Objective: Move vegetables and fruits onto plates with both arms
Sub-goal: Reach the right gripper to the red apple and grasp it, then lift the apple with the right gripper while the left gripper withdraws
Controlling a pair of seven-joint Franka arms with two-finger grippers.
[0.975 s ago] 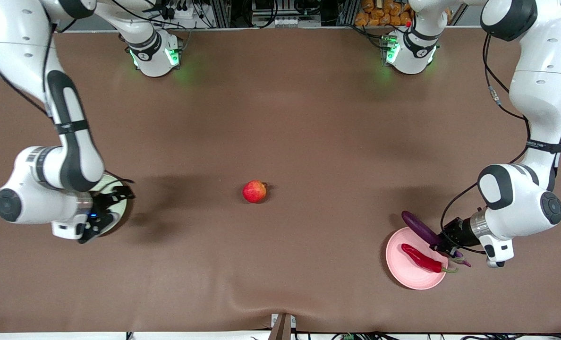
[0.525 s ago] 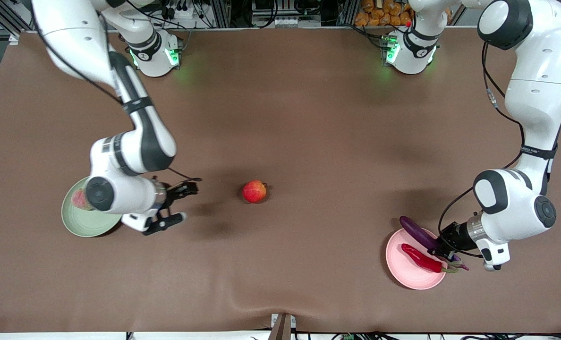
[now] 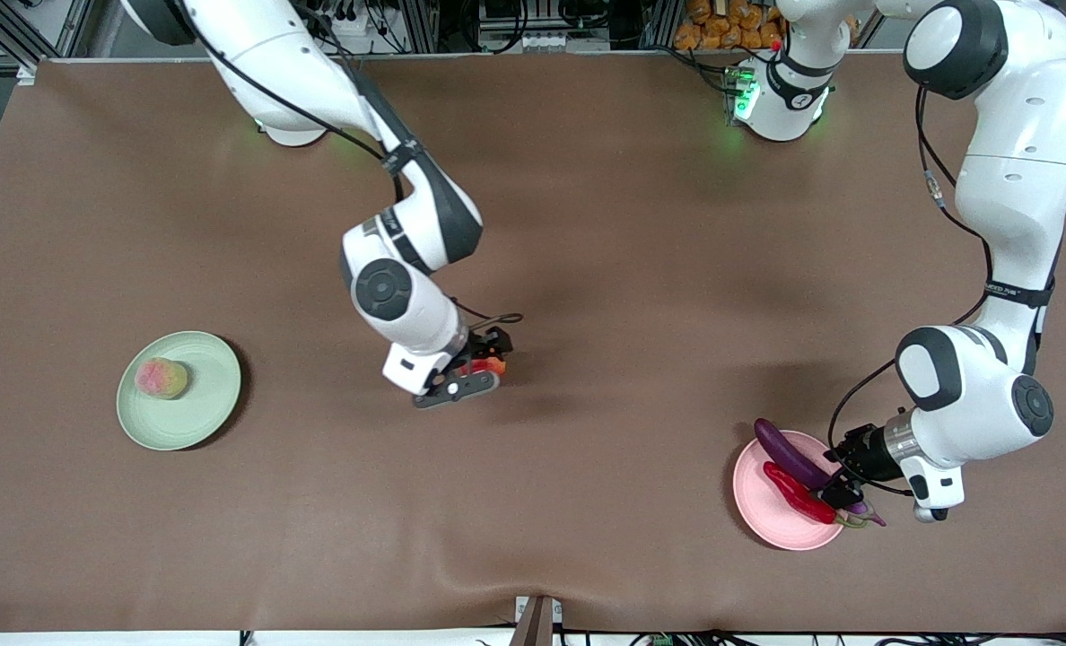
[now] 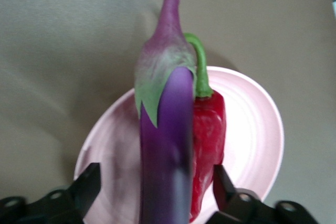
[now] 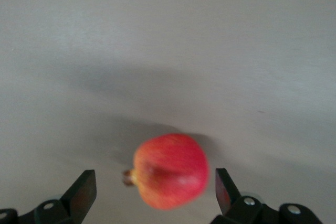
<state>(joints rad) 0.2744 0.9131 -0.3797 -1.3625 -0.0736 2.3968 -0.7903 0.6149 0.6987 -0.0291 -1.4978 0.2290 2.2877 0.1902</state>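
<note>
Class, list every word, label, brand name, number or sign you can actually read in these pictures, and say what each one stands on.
Black band on the white left arm's forearm: small white lettering, too small to read.
Round dark badges on the left arm's white base: a mark, not legible.
Pale pink plate, pale mint green plate, brown table cover: no text.
Both wrist views: no text.

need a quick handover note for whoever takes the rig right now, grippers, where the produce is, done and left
Left gripper: open at the pink plate, fingers either side of the eggplant.
Right gripper: open, over the red apple at mid-table, not gripping it.
Done: peach on the green plate; eggplant and chili pepper side by side on the pink plate.
Left: grasp the apple, carry it to a plate, likely the green one.
</note>
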